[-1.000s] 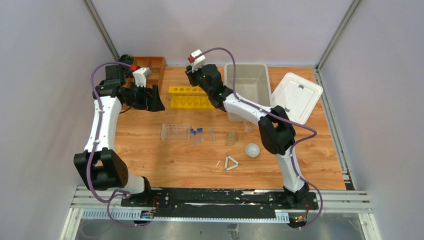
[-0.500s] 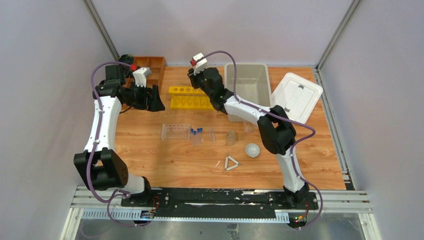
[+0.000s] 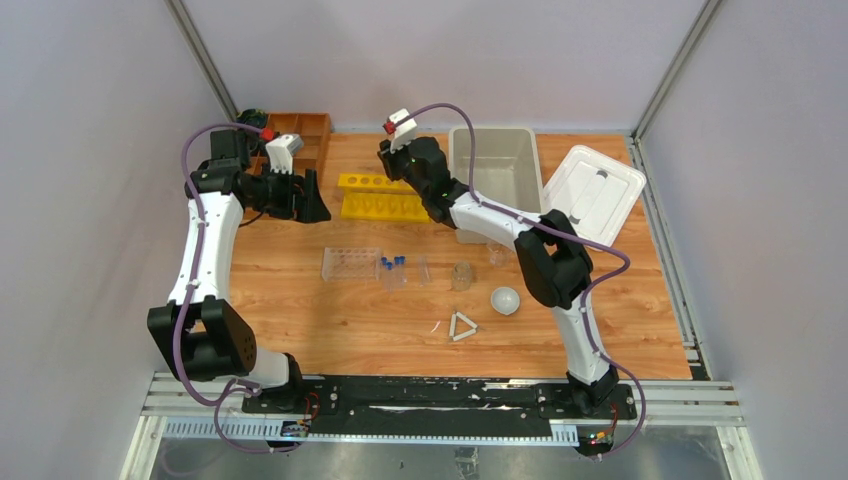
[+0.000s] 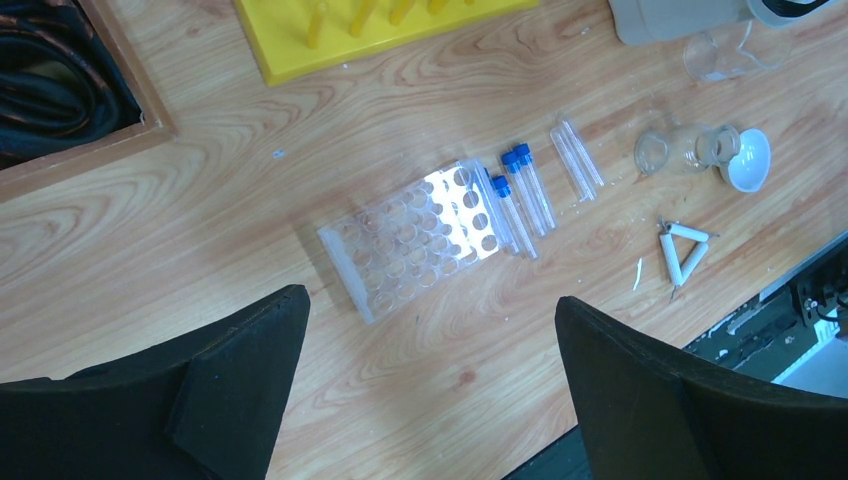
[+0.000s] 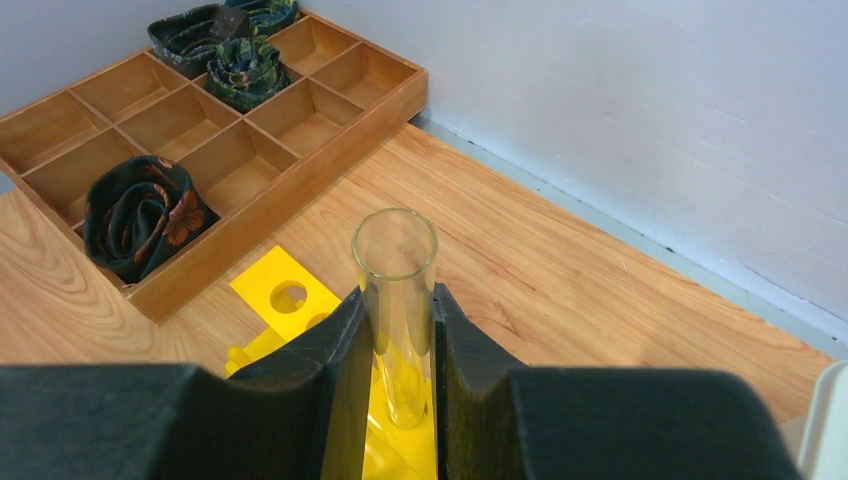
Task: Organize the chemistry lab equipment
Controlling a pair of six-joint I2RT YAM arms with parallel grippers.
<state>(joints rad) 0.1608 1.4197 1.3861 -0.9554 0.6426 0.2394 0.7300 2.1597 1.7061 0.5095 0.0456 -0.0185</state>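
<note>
A clear glass test tube (image 5: 396,300) stands upright, open mouth up, pinched between the black fingers of the right gripper (image 5: 397,330) directly over the yellow rack (image 5: 285,290) at the back of the table (image 3: 350,310). Beside that rack sits the wooden compartment tray (image 5: 300,180) (dark rolled cloths fill some cells). Nearer the arms lie the clear plastic tube rack (image 4: 415,235), blue-capped tubes (image 4: 520,190) just beside it, then a small beaker (image 4: 690,150), a white round dish (image 4: 748,160) and a white triangle (image 4: 683,250). The left gripper (image 4: 430,305) hangs above the table, jaws spread wide, holding nothing.
</note>
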